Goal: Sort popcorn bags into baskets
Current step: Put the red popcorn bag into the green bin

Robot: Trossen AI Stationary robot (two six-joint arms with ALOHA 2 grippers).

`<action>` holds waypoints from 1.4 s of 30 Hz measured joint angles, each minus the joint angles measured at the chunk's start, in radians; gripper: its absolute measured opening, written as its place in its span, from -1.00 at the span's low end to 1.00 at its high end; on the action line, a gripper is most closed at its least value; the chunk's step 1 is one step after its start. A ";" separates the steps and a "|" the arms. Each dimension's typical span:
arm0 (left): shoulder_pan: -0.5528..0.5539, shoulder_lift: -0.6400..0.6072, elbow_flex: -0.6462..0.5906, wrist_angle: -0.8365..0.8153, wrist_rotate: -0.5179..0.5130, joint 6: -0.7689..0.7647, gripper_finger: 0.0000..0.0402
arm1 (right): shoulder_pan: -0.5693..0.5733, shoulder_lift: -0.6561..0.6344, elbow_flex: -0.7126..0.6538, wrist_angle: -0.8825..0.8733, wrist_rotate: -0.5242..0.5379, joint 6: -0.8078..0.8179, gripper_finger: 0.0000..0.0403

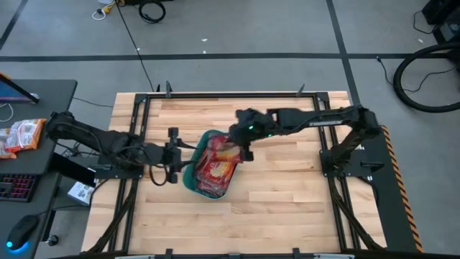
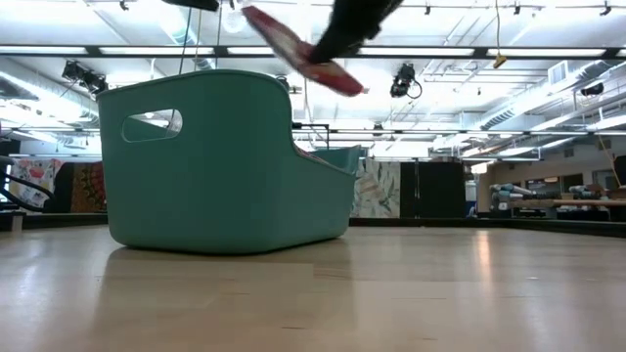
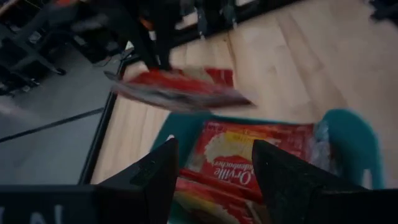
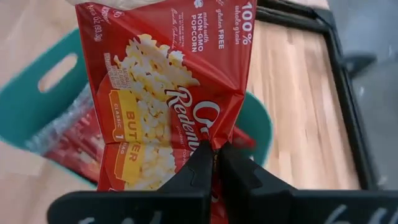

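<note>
A teal basket point(image 1: 192, 175) point(image 2: 225, 161) point(image 4: 37, 93) stands on the wooden table with several red popcorn bags point(image 3: 249, 155) point(image 1: 214, 173) lying in it. My right gripper point(image 1: 243, 150) point(image 4: 215, 155) is over the basket's far end, shut on another red popcorn bag point(image 4: 168, 93) point(image 2: 303, 49) point(image 3: 180, 90) that hangs in the air above the basket. My left gripper point(image 1: 183, 155) point(image 3: 214, 180) is open beside the basket's left side, above its rim, with nothing between its fingers. My right gripper pinches the bag's edge point(image 4: 217, 138) between its two fingers, and the packet creases there. The fingers slant downward from the table's right. The bag reaches out beyond the fingertips, tilted and lifted clear above the basket.
Black frame rails point(image 1: 215, 95) run round the table's far edge and sides. Bare wood lies at the near side point(image 1: 237, 223) and the right point(image 1: 287, 173). A side desk at the left holds packets point(image 1: 21, 135), a keyboard and a mouse.
</note>
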 joint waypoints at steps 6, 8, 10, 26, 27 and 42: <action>0.000 -0.111 0.000 -0.060 0.093 -0.091 0.03 | 0.050 0.136 0.086 0.022 0.024 -0.320 -0.90; 0.000 -0.137 0.000 -0.055 0.132 -0.118 0.03 | 0.059 0.174 0.095 0.034 0.023 -0.419 -0.90; 0.000 -0.153 0.000 -0.066 0.160 -0.135 0.03 | 0.063 0.207 0.098 0.069 0.023 -0.507 -0.90; 0.000 -0.154 0.000 -0.076 0.170 -0.140 0.03 | 0.110 0.338 0.101 0.159 0.122 -0.913 -0.70; 0.000 -0.154 0.000 -0.076 0.170 -0.140 0.03 | 0.110 0.338 0.101 0.160 0.123 -0.895 -0.65; 0.000 -0.146 -0.010 -0.060 0.170 -0.166 0.03 | 0.143 0.259 0.099 0.117 0.311 -0.691 0.05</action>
